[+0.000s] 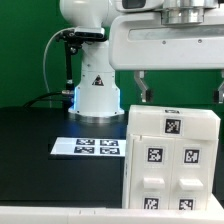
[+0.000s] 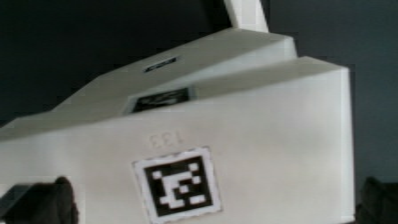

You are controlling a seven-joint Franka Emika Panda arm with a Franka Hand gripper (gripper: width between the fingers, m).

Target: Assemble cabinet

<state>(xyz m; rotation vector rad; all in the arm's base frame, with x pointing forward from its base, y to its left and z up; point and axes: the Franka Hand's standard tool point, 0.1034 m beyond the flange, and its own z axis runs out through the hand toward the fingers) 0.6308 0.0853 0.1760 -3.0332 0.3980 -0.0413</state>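
Overhead, claw [image 1: 180,88] spread wide, empty, above cabinet [image 1: 170,158] top edge; marker board [image 1: 87,146] alongside, apart.

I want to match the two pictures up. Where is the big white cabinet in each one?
Exterior view: the cabinet stands at the lower right, on the black table, right of the marker board.
Wrist view: the cabinet fills most of the picture.
Shared landmark: the square black-and-white tags on its white surface.

We count one robot arm [image 1: 92,60], one open gripper [image 1: 180,88], one white cabinet [image 1: 170,160] with six tags showing on it, one marker board [image 1: 88,146] with four tags
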